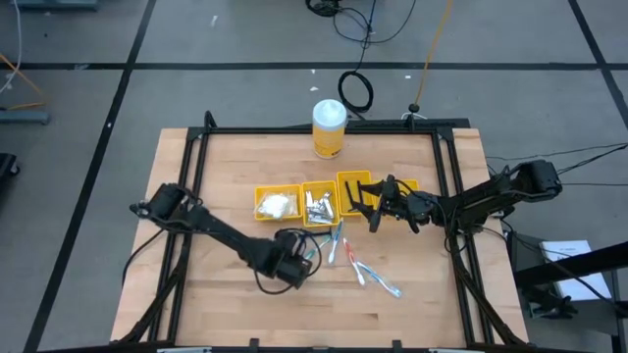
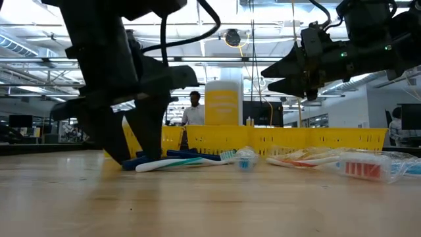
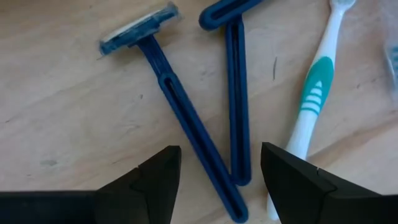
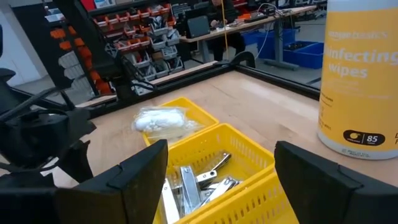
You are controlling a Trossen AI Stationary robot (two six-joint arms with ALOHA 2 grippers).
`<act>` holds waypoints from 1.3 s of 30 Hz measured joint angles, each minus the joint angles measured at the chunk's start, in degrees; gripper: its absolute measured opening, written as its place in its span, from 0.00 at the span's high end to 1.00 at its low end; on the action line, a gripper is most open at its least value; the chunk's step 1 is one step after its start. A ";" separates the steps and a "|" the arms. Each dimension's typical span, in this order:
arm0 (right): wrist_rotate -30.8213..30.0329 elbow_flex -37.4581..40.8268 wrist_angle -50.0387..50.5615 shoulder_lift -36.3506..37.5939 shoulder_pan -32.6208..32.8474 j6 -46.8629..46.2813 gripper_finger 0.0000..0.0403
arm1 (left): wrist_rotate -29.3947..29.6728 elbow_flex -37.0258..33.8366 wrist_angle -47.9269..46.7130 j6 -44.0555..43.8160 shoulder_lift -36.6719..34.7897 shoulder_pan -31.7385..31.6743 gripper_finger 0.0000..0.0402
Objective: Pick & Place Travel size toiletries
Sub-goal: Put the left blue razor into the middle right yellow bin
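Left gripper: wide, low over two blue razors. Risk: handle ends touching, may grab both. Right gripper: wide, above bins.

- A row of bins sits mid-desk; the canister stands behind the bins.
- Packets lie in the leftmost bin, nail clippers in the next.
- Before the bins lie toothbrushes.
- Two razors lie crossing, seemingly touching, left of the toothbrushes.
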State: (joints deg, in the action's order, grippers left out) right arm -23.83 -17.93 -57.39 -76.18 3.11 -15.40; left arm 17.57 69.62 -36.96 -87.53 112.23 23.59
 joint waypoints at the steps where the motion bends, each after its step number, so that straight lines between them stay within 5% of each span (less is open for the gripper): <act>1: 0.00 0.00 0.01 0.00 0.00 0.00 0.31 | -0.37 0.06 -0.07 0.08 0.25 -0.29 0.45; 14: 0.10 0.02 0.70 0.00 0.00 0.00 0.31 | -4.01 -0.10 -4.02 1.77 -0.74 0.43 0.45; 39: 0.09 0.04 0.94 -0.02 0.00 -0.42 0.31 | 4.86 -0.13 -6.89 -4.49 -3.50 0.19 0.45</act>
State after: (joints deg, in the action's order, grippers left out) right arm -23.75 -17.89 -56.45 -76.20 3.11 -15.81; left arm 22.43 69.49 -43.85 -92.03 108.73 23.78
